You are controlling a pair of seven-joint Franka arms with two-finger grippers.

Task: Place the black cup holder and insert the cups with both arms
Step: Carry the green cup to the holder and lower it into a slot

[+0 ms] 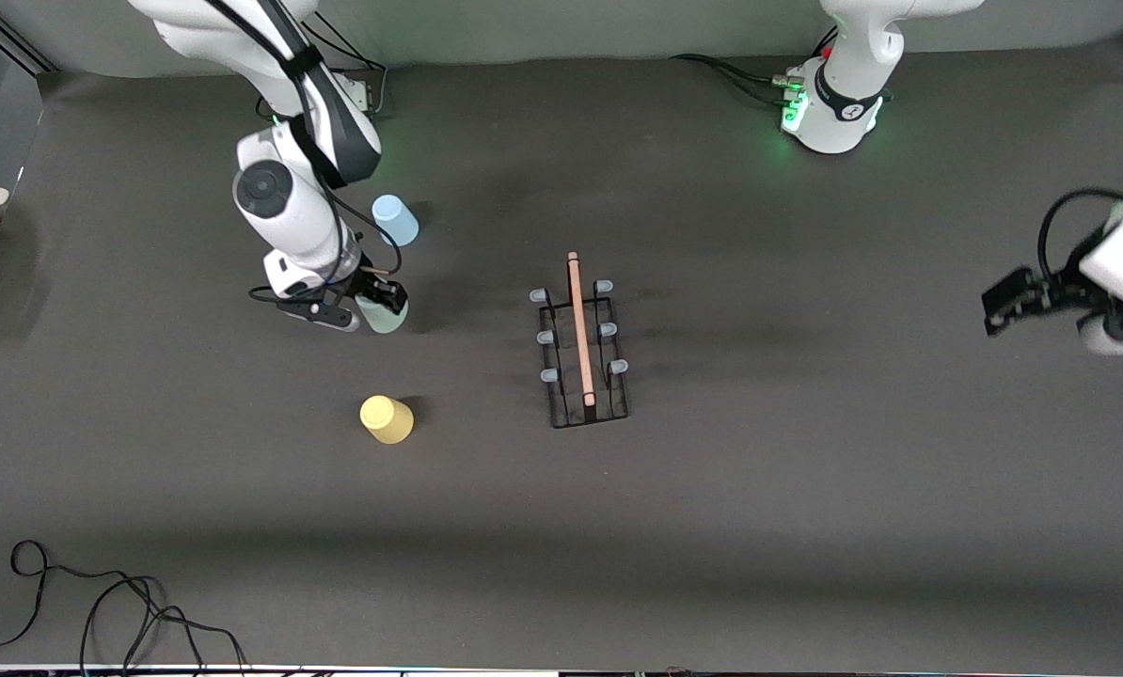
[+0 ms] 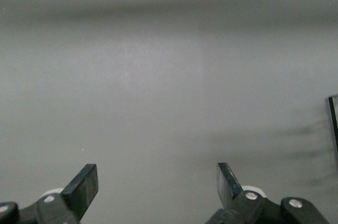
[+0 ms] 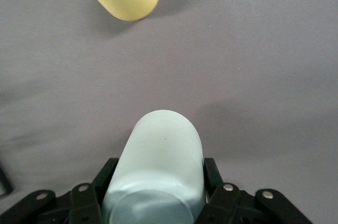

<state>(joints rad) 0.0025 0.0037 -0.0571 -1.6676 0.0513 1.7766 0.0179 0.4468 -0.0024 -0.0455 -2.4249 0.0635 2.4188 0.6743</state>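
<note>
Right gripper (image 1: 385, 303) clamped on grey-green cup (image 3: 158, 174) — off the table.
Left gripper (image 2: 158, 184) waits, fingers apart, well apart from black cup holder (image 1: 582, 343).

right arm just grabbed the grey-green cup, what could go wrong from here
The right gripper is shut on the grey-green cup high, near its upturned base, so the cup could tilt or slip when carried. The pegs on the black cup holder stand close together, so a small misalignment could nudge the light rack. The left gripper waits open, over the table's end.
</note>
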